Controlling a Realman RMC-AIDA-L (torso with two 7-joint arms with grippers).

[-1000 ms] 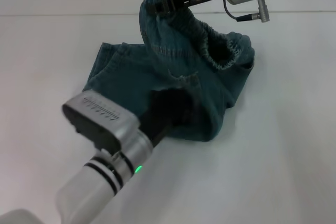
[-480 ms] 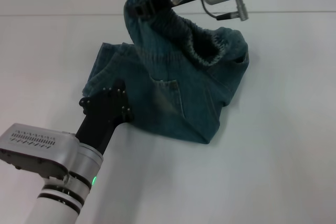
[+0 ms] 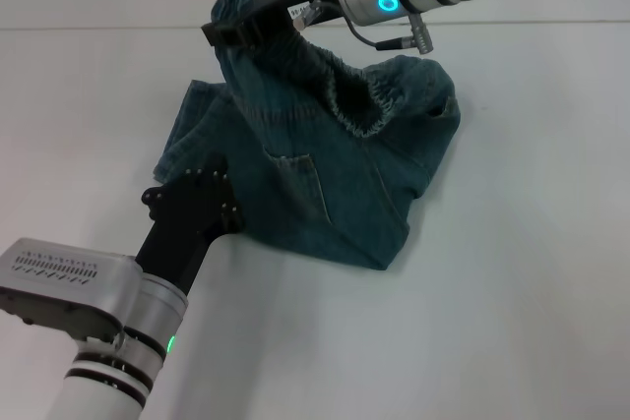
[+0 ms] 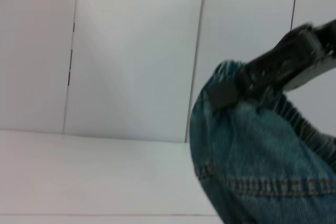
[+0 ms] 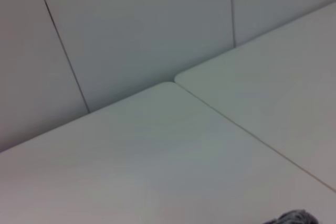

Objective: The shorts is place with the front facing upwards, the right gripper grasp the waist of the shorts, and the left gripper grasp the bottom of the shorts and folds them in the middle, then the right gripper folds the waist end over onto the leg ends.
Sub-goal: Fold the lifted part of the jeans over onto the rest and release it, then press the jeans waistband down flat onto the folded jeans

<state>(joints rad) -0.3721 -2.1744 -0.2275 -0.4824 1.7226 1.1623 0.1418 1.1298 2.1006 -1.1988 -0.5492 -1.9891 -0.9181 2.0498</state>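
In the head view the shorts (image 3: 325,174) lay bunched on the white desk (image 3: 522,272), their far end lifted clear of it: the right gripper (image 3: 236,29), reaching in from the far right, was clenched on the waist (image 3: 369,105) and held it up at the far side, while the left gripper (image 3: 192,206) sat low at the shorts' near-left edge, its jaws shut. The left wrist view showed the right gripper (image 4: 231,90) pinching the raised denim (image 4: 252,166) above the desk (image 4: 94,177). The right wrist view showed mostly bare desk (image 5: 157,156) and wall.
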